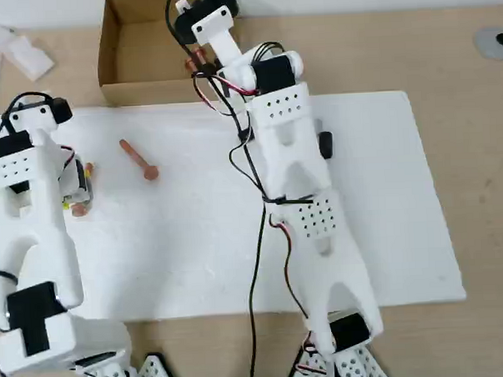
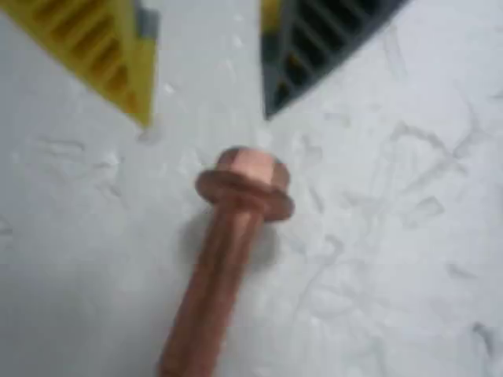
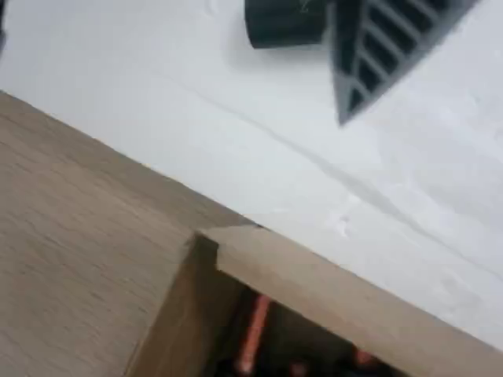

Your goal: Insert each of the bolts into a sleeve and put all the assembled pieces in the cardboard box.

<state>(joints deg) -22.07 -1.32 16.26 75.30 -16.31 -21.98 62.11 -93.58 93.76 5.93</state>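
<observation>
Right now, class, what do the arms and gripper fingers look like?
The left arm and right arm are perforated white shells with black motors, red and black cables. The left gripper has a yellow finger and a dark finger; the right arm's finger is dark.

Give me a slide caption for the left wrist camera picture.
Open left gripper hovering at the head of a copper-coloured flanged metal bolt lying on the white foam sheet.
</observation>
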